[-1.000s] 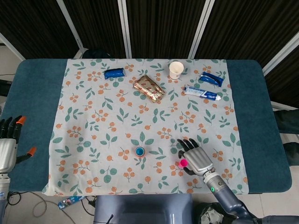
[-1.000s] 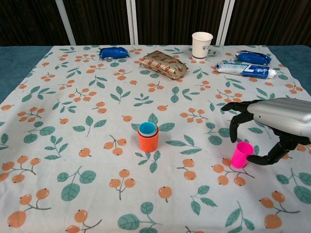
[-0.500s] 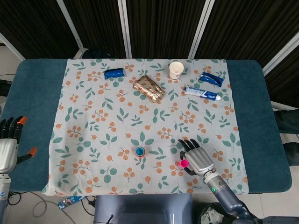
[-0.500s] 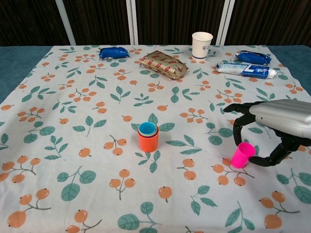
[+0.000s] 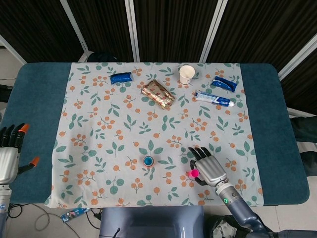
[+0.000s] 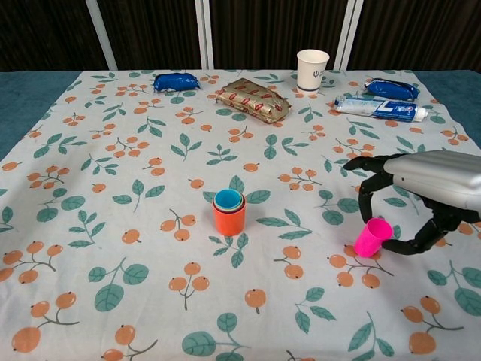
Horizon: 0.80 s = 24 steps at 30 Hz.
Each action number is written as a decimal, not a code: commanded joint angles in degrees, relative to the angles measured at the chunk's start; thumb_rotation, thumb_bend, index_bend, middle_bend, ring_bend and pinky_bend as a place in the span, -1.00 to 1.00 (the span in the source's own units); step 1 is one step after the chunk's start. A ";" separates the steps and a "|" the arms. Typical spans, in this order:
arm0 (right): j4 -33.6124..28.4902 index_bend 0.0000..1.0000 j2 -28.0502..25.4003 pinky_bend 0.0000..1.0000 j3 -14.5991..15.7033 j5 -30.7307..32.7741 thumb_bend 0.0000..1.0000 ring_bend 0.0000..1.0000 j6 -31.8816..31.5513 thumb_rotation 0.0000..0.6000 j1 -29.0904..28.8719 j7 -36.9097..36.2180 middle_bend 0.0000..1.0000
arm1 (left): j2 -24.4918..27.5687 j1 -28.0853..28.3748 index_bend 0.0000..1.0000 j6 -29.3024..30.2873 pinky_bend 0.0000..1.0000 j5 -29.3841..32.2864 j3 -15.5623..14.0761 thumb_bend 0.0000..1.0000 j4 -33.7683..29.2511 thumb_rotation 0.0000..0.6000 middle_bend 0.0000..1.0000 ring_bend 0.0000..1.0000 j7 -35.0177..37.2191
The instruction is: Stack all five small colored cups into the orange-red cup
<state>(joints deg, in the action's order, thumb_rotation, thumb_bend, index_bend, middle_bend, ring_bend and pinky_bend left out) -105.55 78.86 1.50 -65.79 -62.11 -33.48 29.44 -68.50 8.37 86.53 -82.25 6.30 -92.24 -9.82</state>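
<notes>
The right hand held the pink cup between thumb and fingers, tilted, near the table's near right edge. The orange cup stood upright around the middle of the near half of the cloth, with smaller cups nested in it, a blue one innermost. The left hand hung off the table's left edge, fingers spread, holding nothing. Along the far edge lay a blue packet, gold packet, paper cup and toothpaste tube.
</notes>
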 commanded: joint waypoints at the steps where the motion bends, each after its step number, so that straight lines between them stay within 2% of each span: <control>1: -0.85 0.03 -0.54 -0.82 -0.70 -0.25 -0.20 -0.86 -0.20 1.00 -0.24 0.40 -0.94 | 0.03 -0.02 -0.84 0.03 -0.93 0.01 0.02 -0.68 -0.02 1.00 -0.89 -1.00 0.03; 8: -5.00 0.03 -2.95 -0.81 -4.40 1.38 -0.20 -0.86 1.36 1.00 -2.98 2.11 -0.94 | 0.02 -0.04 -0.84 0.10 -0.93 -0.10 0.00 -0.68 -0.09 1.00 -0.89 -1.00 -0.07; 14: -8.11 0.03 -4.66 -0.81 -9.64 8.43 -0.20 -0.86 5.89 1.00 -8.24 3.53 -0.94 | 0.10 -0.11 -0.84 0.28 -0.93 -0.08 0.09 -0.68 -0.06 1.00 -0.89 -1.00 -0.03; 18: -8.83 0.03 -4.22 -0.81 -12.35 13.98 -0.20 -0.86 8.21 1.00 -12.10 4.88 -0.94 | 0.13 -0.13 -0.84 0.31 -0.93 0.03 0.19 -0.68 -0.05 1.00 -0.89 -1.00 0.03; 24: -8.10 0.03 -1.07 -0.81 -13.64 19.43 -0.20 -0.86 8.24 1.00 -17.04 8.54 -0.94 | 0.16 -0.16 -0.84 0.25 -0.93 0.28 0.30 -0.68 0.08 1.00 -0.89 -1.00 0.20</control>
<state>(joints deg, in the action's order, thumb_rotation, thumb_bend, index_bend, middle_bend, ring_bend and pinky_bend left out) -113.93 76.55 -11.55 -47.47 -53.92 -49.24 36.68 -68.34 8.21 86.79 -81.98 6.59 -92.16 -9.63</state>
